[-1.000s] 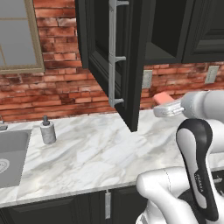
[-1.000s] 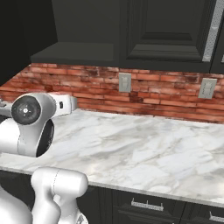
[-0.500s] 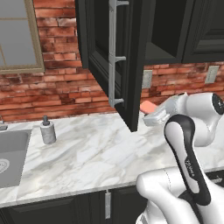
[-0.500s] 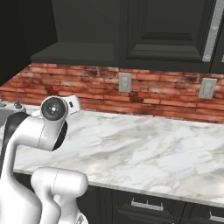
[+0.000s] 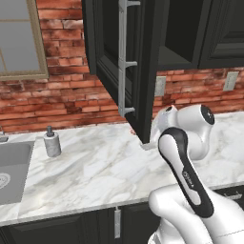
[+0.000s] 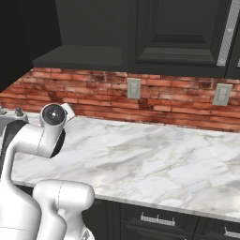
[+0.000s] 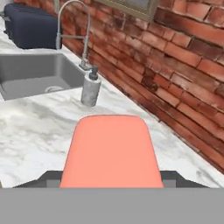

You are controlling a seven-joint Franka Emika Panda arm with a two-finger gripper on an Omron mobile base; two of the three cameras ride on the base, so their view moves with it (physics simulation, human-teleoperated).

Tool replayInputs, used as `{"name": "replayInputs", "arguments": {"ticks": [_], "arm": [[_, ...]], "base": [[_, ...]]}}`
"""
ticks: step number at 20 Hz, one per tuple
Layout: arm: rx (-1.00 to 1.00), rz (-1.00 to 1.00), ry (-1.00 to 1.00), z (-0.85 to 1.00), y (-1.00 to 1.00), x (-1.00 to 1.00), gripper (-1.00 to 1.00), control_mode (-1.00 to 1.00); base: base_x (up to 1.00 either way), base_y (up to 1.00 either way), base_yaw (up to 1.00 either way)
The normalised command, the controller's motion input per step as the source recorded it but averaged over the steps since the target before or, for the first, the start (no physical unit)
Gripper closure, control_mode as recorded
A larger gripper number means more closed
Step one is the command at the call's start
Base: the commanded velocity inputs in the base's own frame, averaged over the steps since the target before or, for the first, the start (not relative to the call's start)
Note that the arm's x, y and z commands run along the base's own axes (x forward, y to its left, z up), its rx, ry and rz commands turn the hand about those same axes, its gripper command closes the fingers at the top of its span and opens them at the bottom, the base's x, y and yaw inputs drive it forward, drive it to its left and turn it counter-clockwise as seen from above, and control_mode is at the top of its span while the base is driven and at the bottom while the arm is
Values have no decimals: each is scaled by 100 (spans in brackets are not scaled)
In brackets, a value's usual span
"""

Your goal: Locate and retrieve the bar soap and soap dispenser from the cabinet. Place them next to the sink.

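On the white marble counter (image 5: 109,167), the squat grey speckled soap dispenser (image 5: 52,142) stands just beside the grey steel sink (image 7: 30,74). The flat salmon-pink bar soap (image 7: 109,151) sits clamped in the gripper (image 7: 109,177), above the counter. The tall black cabinet's (image 5: 143,57) door hangs open.

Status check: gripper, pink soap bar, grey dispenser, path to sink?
Gripper shut on salmon-pink bar soap. Grey speckled soap dispenser already on marble counter beside steel sink. Open black cabinet door hangs near the arm; counter path looks open.
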Motion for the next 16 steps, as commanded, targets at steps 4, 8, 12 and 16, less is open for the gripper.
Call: {"name": "replayInputs", "arguments": {"ticks": [4,8,12,16], "arm": [[-12,24,2,-41,50,7,100,-100],[-3,26,3,-42,42,11,100,-100],[0,24,7,-23,30,17,100,-100],[0,21,18,-13,26,15,100,-100]], "base": [[0,0,0],[0,0,0],[0,0,0],[0,0,0]]}}
